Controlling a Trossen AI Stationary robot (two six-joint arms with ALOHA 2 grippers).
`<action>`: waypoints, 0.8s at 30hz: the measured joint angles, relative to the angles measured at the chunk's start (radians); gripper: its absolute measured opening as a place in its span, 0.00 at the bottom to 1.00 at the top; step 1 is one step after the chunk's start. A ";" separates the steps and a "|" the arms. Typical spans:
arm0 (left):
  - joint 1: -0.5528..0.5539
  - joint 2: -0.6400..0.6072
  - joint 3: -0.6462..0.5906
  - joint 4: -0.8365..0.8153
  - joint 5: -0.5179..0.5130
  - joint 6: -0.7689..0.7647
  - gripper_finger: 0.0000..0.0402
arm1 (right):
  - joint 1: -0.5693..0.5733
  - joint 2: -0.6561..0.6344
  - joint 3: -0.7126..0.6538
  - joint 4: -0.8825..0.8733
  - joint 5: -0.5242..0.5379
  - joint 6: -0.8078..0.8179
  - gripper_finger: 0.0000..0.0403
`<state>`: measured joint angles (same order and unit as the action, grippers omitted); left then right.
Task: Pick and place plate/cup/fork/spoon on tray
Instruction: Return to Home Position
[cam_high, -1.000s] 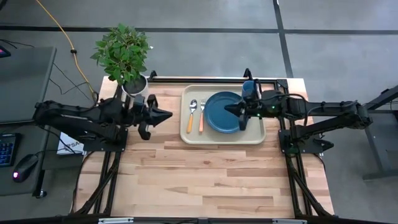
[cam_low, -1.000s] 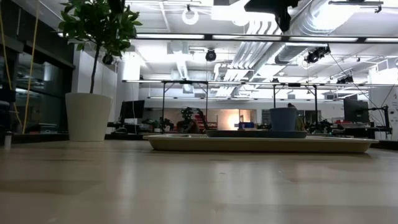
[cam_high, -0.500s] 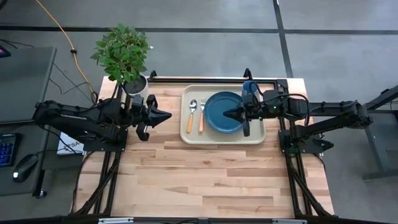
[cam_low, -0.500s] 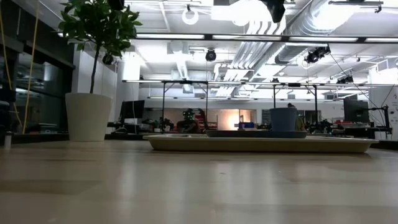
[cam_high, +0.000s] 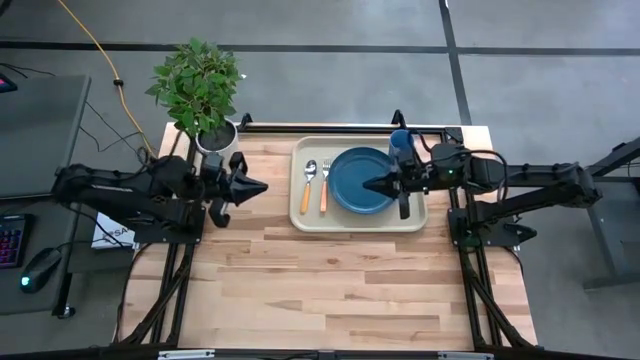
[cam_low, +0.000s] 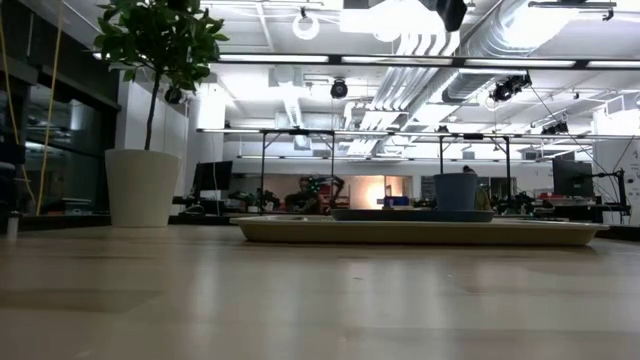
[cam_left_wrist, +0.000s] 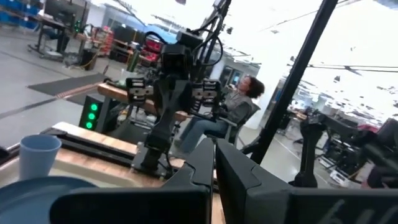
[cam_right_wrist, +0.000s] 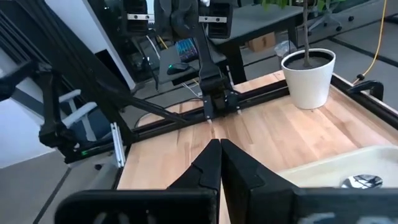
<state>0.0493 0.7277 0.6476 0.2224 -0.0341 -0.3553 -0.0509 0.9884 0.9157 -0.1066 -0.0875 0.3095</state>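
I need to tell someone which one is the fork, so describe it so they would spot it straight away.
On the wooden table lies a beige tray. Left of its dark blue plate lie two orange-handled utensils side by side. The fork is the one nearer the plate, ending in tines, while the spoon ends in a rounded bowl.

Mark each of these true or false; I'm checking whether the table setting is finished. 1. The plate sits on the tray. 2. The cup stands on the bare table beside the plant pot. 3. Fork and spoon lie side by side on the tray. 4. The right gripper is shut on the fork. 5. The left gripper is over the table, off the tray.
1. True: the plate is on the tray.
2. False: the cup stands in the tray's far right corner.
3. True: the spoon and fork lie left of the plate.
4. False: the right gripper is shut and empty, above the plate.
5. True: the left gripper is left of the tray.
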 joint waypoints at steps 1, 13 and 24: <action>0.002 -0.020 0.000 -0.021 0.000 -0.003 0.00 | 0.000 -0.004 0.000 0.000 0.000 0.000 0.00; -0.026 -0.346 -0.374 0.153 -0.002 -0.009 0.00 | 0.000 -0.008 0.000 -0.022 -0.049 0.028 0.00; -0.024 -0.690 -0.636 0.175 0.057 -0.072 0.00 | -0.001 -0.008 0.000 -0.054 -0.043 0.103 0.00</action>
<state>0.0257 0.0375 0.0114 0.3976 0.0225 -0.4273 -0.0517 0.9806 0.9157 -0.1608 -0.1307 0.4129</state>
